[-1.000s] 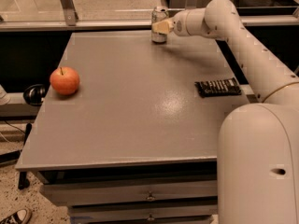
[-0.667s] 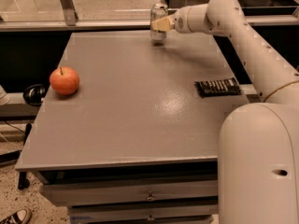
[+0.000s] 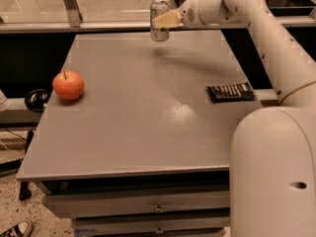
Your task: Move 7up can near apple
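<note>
The 7up can (image 3: 159,12), silvery with a silver top, is held upright in the air above the far edge of the grey table (image 3: 143,107). My gripper (image 3: 162,19) is shut on the 7up can, reaching in from the right on a white arm (image 3: 256,28). Its tan fingers (image 3: 166,19) cross the can's middle. The orange-red apple (image 3: 68,85) with a dark stem sits near the table's left edge, well to the left of the can and nearer the camera.
A flat black packet (image 3: 230,92) lies near the table's right edge. The robot's white body (image 3: 274,172) fills the lower right. A glass rail (image 3: 74,14) runs behind the table. Drawers (image 3: 158,209) sit under the tabletop.
The gripper has lifted the can off the tabletop and carried it slightly left. The apple and the black packet have not moved.
</note>
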`<control>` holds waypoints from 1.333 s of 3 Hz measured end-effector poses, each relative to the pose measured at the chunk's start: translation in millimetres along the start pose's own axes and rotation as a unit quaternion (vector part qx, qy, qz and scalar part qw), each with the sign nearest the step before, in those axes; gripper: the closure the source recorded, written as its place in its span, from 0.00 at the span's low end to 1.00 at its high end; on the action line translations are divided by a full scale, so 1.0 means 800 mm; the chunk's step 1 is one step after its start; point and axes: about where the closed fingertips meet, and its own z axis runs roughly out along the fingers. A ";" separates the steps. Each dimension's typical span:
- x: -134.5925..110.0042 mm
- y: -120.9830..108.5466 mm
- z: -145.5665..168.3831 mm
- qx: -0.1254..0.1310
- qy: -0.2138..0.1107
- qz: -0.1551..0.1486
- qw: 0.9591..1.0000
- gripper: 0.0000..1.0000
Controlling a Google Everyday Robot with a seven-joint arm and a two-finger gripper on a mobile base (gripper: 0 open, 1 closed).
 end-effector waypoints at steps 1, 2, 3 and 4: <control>0.001 0.042 -0.019 -0.056 0.002 0.001 0.998 1.00; 0.001 0.042 -0.019 -0.056 0.002 0.001 0.998 1.00; -0.003 0.066 -0.012 -0.077 -0.020 0.005 0.997 1.00; -0.007 0.126 -0.001 -0.115 -0.037 -0.001 0.993 1.00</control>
